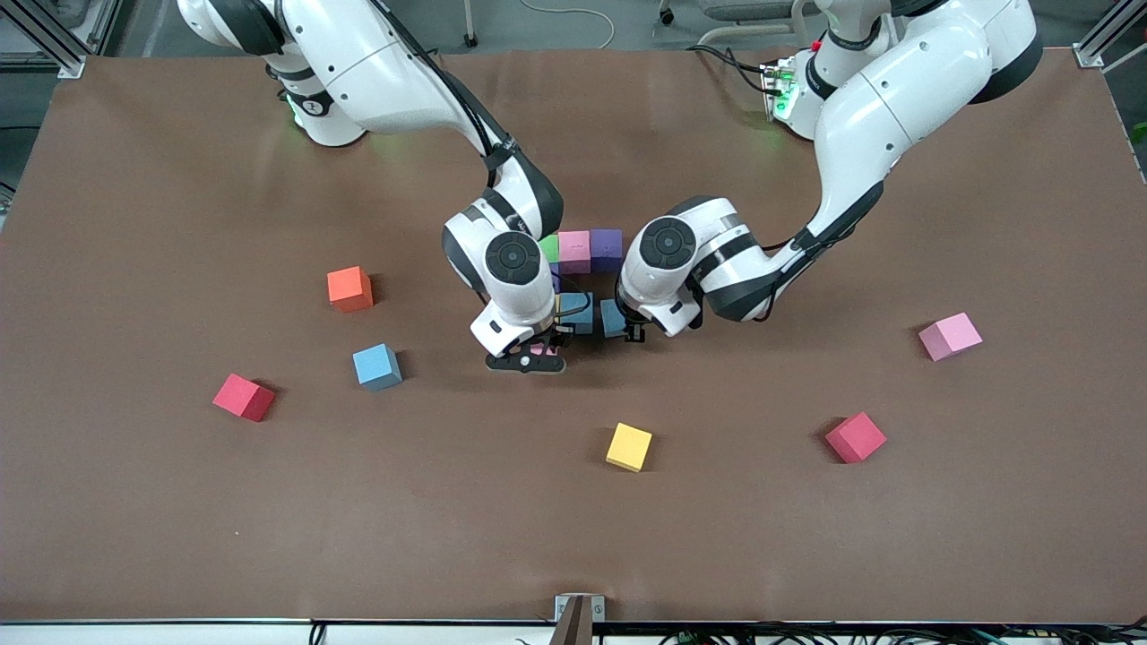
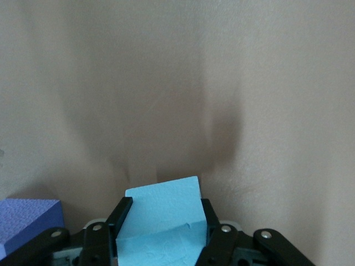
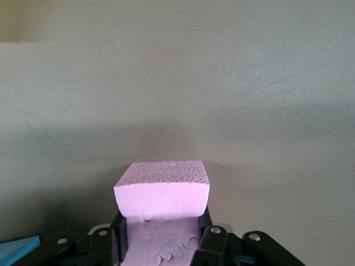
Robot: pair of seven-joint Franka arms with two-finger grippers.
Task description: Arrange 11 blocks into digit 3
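My right gripper (image 1: 530, 356) is shut on a pink block (image 3: 163, 191), low at the table just in front of the partial digit 3. My left gripper (image 1: 627, 330) is shut on a blue block (image 2: 161, 221) that sits beside another blue block (image 1: 578, 313) in the figure. Farther from the camera, a green (image 1: 548, 248), a pink (image 1: 574, 251) and a purple block (image 1: 607, 249) form a row. The right hand hides the cubes between the row and the blue pair. A purple block (image 2: 28, 221) shows beside the left gripper's fingers.
Loose cubes lie around: orange (image 1: 349, 288), blue (image 1: 376, 366) and red (image 1: 243, 397) toward the right arm's end, yellow (image 1: 628, 447) near the front, red (image 1: 855, 437) and pink (image 1: 950, 336) toward the left arm's end. Both forearms crowd the table's middle.
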